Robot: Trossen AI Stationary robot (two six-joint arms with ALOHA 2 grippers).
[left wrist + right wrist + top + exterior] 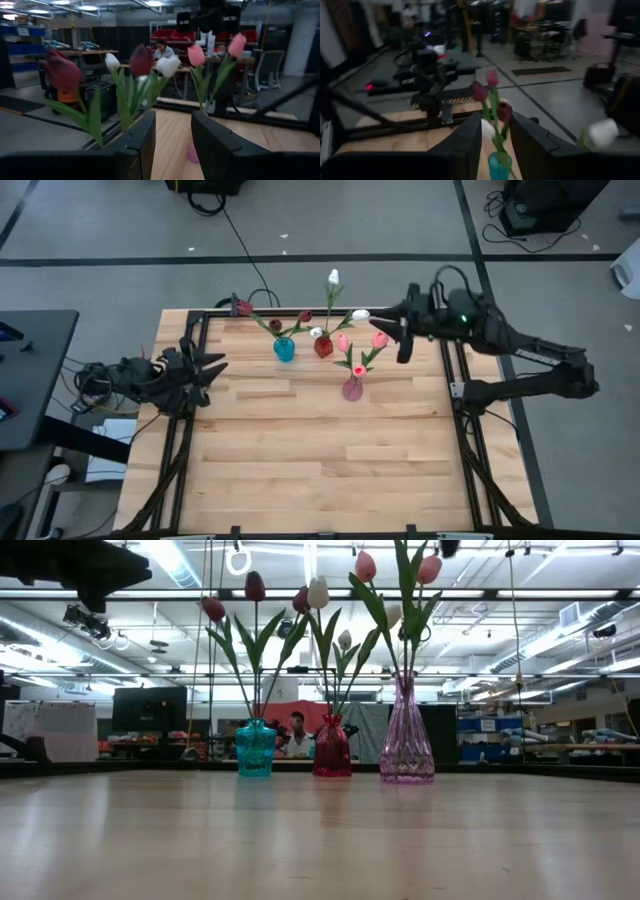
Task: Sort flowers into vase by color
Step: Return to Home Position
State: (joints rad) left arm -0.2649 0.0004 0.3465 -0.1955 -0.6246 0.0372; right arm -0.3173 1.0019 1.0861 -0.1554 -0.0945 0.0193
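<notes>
The flowers (318,592) are standing in three vases mid-frame in the high view: teal vase (284,349), red vase (323,346), pink vase (352,389). Right gripper (395,335) is hovering just right of the pink heads, fingers spread, carrying nothing. Left gripper (212,370) is waiting at the left edge of the desk (300,460), likewise released. Judgement: homing is calling for backing off rightward first; swinging early is risking a snagged stem.

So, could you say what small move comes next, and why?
Probably draw the right hand back toward the right edge of the table: it is open and empty near the pink vase, all visible tulips stand in vases, and the left hand waits at the left edge.
</notes>
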